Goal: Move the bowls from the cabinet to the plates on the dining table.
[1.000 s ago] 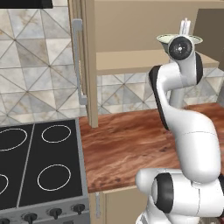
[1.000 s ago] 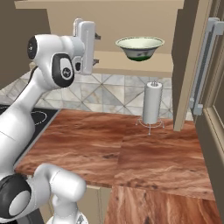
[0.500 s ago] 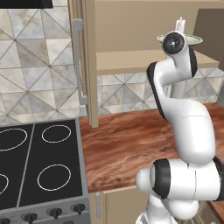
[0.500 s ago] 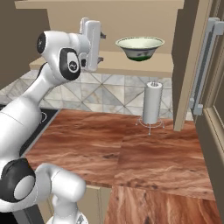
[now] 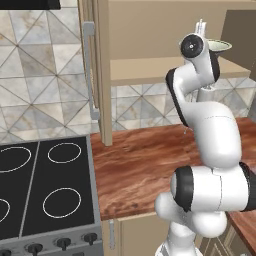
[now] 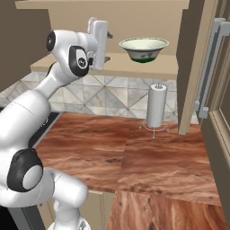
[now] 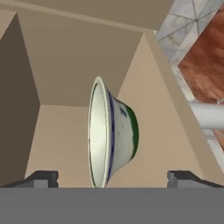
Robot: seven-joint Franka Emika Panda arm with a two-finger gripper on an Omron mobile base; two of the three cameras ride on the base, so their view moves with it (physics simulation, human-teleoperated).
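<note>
Bowl (image 6: 143, 48) on cabinet shelf (image 6: 134, 68), untouched

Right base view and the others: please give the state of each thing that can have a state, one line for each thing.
Pale green-white bowl: upright on the cabinet shelf, not held.
Cabinet: both doors open.
Pincer: open, fingers still short of the bowl, not gripping.
Paper towel roll: upright on its wire stand on the wood counter.
Stove: burners bare, nothing on them.
</note>
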